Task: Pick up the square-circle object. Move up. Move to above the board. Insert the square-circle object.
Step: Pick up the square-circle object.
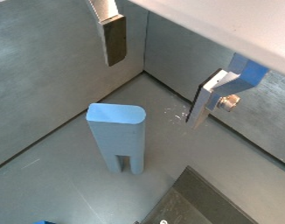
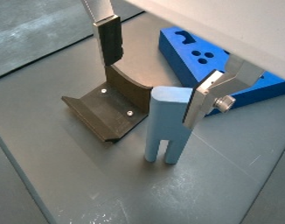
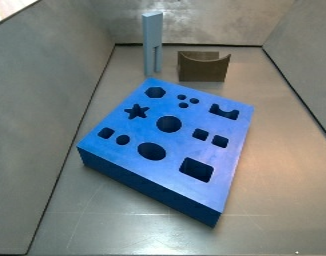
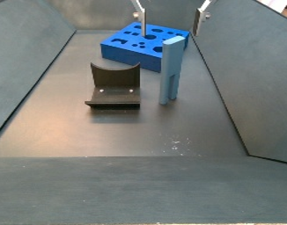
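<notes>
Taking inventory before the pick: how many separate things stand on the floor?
3. The board lies nearest in a side view; the square-circle object stands upright beyond it; the fixture sits beside that post. The gripper hangs open above the post. Nothing seems hidden.

My two-finger gripper (image 2: pixel 156 61) hangs above the tall slender light blue-grey square post (image 2: pixel 166 125), fingers apart, one on each side, not touching it. The post (image 4: pixel 173 68) stands upright on the grey floor (image 4: pixel 122 132), just beside the dark L-shaped fixture (image 4: pixel 113 85). In a side view, the large bright blue board with cut-out holes (image 3: pixel 170 139) lies in front of both, apart from them.
</notes>
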